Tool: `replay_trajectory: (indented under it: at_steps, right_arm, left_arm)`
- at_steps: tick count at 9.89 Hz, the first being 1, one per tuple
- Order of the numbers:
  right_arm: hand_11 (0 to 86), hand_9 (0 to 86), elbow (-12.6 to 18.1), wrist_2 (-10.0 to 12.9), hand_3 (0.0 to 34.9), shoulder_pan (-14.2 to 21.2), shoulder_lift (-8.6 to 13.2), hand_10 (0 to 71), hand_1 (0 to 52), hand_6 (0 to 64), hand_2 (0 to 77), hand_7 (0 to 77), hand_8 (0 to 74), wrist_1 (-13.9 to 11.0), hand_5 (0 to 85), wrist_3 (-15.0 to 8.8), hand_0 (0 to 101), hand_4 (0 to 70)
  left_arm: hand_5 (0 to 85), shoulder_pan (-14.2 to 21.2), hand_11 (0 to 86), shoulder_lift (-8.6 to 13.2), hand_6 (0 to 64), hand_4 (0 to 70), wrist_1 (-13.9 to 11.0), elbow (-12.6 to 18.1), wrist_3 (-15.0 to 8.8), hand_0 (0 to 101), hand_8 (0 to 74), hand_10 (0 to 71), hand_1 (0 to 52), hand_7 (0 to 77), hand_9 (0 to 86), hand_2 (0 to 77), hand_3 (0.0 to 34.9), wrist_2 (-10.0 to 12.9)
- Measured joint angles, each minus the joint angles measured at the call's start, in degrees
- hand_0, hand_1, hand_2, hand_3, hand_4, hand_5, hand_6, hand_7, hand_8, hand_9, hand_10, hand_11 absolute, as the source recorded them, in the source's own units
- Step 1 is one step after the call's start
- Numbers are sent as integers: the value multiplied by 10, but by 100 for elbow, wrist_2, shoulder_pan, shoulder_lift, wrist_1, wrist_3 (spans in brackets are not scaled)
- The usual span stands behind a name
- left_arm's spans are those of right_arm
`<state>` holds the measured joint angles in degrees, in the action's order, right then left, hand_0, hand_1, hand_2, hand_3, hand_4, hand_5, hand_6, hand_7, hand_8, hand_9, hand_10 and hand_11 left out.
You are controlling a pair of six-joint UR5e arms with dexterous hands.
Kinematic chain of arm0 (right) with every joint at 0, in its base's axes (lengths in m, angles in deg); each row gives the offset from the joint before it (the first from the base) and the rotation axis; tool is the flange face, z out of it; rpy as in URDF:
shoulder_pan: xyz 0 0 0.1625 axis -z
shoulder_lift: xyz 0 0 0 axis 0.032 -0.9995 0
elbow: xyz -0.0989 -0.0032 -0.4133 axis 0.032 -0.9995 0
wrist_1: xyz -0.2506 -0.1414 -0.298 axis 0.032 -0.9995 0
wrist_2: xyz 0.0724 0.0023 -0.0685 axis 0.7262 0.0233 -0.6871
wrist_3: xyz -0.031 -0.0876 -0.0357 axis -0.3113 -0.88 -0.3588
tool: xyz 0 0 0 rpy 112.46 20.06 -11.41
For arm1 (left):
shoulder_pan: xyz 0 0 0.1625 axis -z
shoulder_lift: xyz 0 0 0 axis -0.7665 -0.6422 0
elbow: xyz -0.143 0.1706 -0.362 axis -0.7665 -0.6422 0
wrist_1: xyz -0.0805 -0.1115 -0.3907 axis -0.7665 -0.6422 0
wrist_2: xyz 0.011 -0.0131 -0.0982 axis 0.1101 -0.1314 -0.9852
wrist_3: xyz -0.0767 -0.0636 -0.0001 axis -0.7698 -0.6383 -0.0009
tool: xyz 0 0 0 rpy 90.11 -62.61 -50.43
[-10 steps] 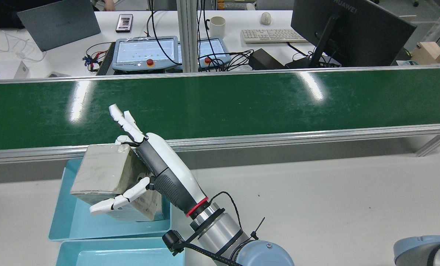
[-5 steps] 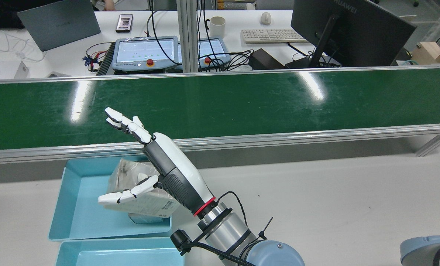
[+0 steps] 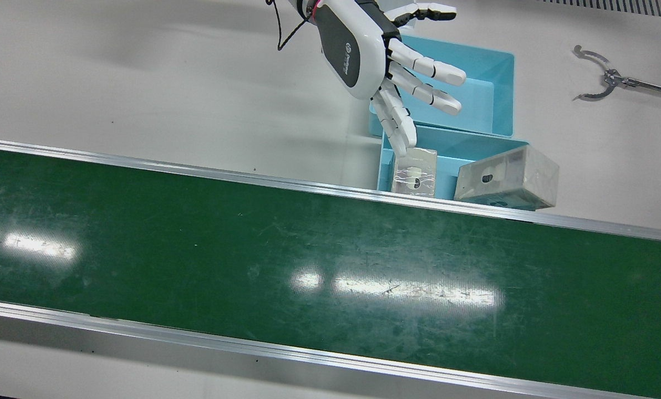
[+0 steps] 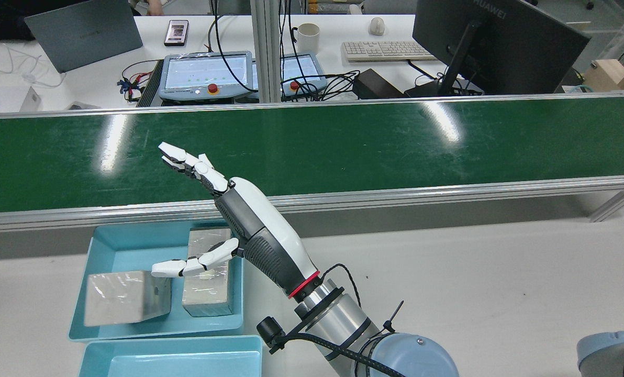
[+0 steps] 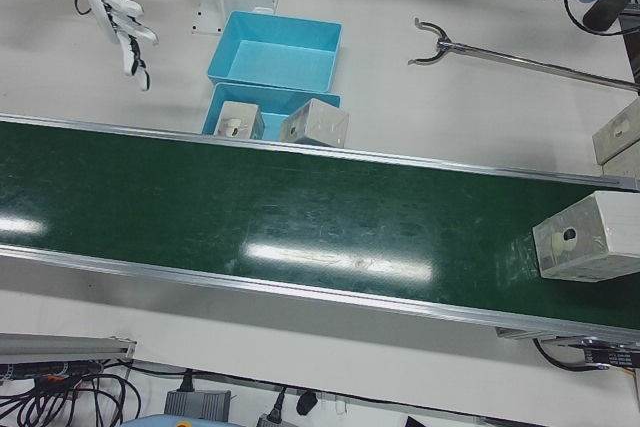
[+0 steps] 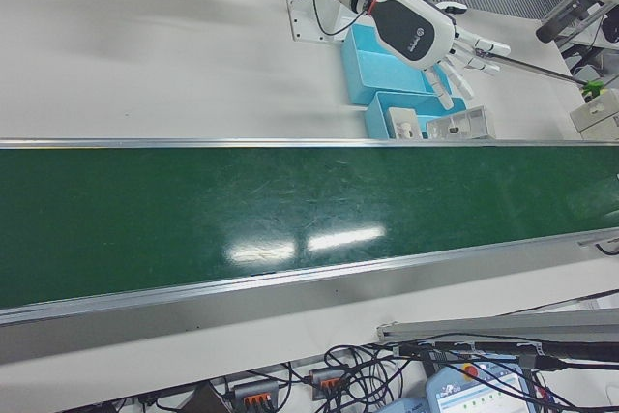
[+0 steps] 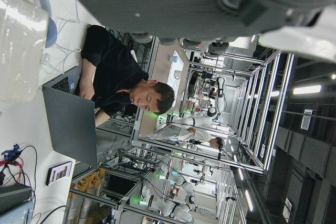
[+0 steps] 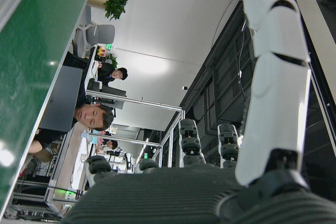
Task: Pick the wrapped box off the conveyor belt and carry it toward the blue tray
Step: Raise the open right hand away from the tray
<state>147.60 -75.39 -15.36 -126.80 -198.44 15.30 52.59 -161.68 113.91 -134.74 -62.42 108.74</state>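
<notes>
My right hand (image 4: 238, 220) hovers open above the right end of the blue tray (image 4: 113, 246), fingers spread and holding nothing. It also shows in the front view as the right hand (image 3: 375, 50). Two wrapped boxes sit in that tray: one wrapped box (image 4: 126, 297) lies at its left end, and a second box (image 4: 207, 272) stands just under the thumb. In the front view the same boxes (image 3: 508, 177) (image 3: 415, 173) sit against the belt rail. Another wrapped box (image 5: 585, 237) rides on the green conveyor belt (image 4: 343, 146). My left hand is outside the rear view.
A second blue tray (image 4: 170, 361) sits just behind the first, nearer the arm's base. A metal claw on a rod (image 3: 602, 77) lies on the white table beyond the trays. More wrapped boxes (image 5: 620, 132) stand past the belt's end. Desks with screens lie beyond the belt.
One second ago my right hand held the wrapped box over the tray. The fingers opened, the box dropped into the tray's left end, and the hand drifted slightly right.
</notes>
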Motion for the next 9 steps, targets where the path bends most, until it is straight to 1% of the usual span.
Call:
replay_trajectory:
  at_steps: [1, 2, 3, 4, 5, 6, 7, 8, 9]
  right_arm:
    - [38, 11, 330, -37, 252, -251, -66, 16, 169, 22, 196, 87, 0, -495, 115, 42, 474, 38]
    - [38, 11, 539, -150, 266, -528, -98, 16, 175, 22, 196, 87, 0, -1029, 120, 238, 475, 38]
    - [22, 11, 613, -389, 265, -867, -132, 0, 191, 22, 191, 87, 0, -1488, 120, 559, 496, 38]
    - [22, 11, 603, -682, 281, -1278, -196, 0, 191, 11, 185, 87, 0, -1837, 120, 910, 501, 38]
    - [22, 11, 509, -991, 281, -1735, -286, 0, 191, 5, 185, 82, 0, -2053, 120, 1206, 501, 38]
    - [16, 11, 332, -1333, 294, -2207, -382, 0, 191, 5, 158, 33, 0, -2175, 71, 1456, 503, 16]
    - [16, 11, 92, -1646, 294, -2612, -471, 0, 191, 5, 158, 33, 0, -2231, 71, 1704, 503, 16]
    - [11, 11, -241, -1912, 277, -3000, -576, 0, 191, 5, 114, 22, 0, -2246, 22, 2051, 502, 16]
    - [11, 11, -520, -2055, 277, -3277, -669, 0, 191, 5, 114, 22, 0, -2239, 22, 2364, 502, 16]
  left_arm:
    - [11, 0, 0, 0, 0, 0, 0, 0, 0, 0, 0, 0, 0, 0, 0, 5, 0, 0]
    - [11, 0, 0, 0, 0, 0, 0, 0, 0, 0, 0, 0, 0, 0, 0, 5, 0, 0]
    - [11, 0, 0, 0, 0, 0, 0, 0, 0, 0, 0, 5, 0, 0, 0, 5, 0, 0]
    - [11, 0, 0, 0, 0, 0, 0, 0, 0, 0, 0, 0, 0, 5, 0, 5, 0, 0]
    - [11, 0, 0, 0, 0, 0, 0, 0, 0, 0, 0, 0, 0, 5, 0, 5, 0, 0]
    - [11, 0, 0, 0, 0, 0, 0, 0, 0, 0, 0, 0, 0, 0, 0, 11, 0, 0]
    - [11, 0, 0, 0, 0, 0, 0, 0, 0, 0, 0, 0, 0, 0, 0, 11, 0, 0]
    - [11, 0, 0, 0, 0, 0, 0, 0, 0, 0, 0, 0, 0, 0, 0, 5, 0, 0]
    - [11, 0, 0, 0, 0, 0, 0, 0, 0, 0, 0, 0, 0, 0, 0, 5, 0, 0]
